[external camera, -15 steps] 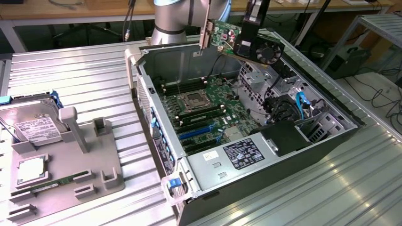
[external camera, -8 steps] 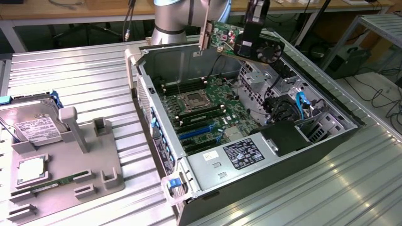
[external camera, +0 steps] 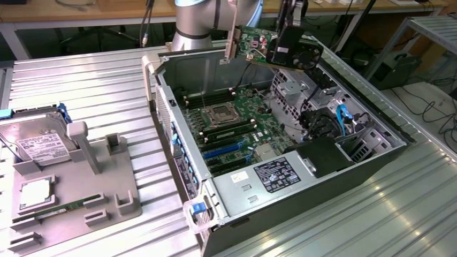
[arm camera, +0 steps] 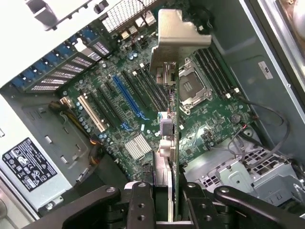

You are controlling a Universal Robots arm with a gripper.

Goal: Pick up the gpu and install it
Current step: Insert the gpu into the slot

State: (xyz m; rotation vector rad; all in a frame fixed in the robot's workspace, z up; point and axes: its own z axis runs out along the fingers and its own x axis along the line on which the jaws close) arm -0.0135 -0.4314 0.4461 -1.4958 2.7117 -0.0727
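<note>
Gripper (arm camera: 167, 202) pinches the gpu (external camera: 253, 43) above the open case (external camera: 166, 101).
Pickup is done; the card hangs clear of the motherboard (external camera: 236, 126), not yet installed.

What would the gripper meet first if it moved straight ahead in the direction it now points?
Probably the motherboard, near the CPU socket. The gripper holds the gpu above it, so the card's far edge would likely touch before the fingers. Depth is hard to judge here.

Hand (arm camera: 169, 202) pinched shut, held high.
</note>
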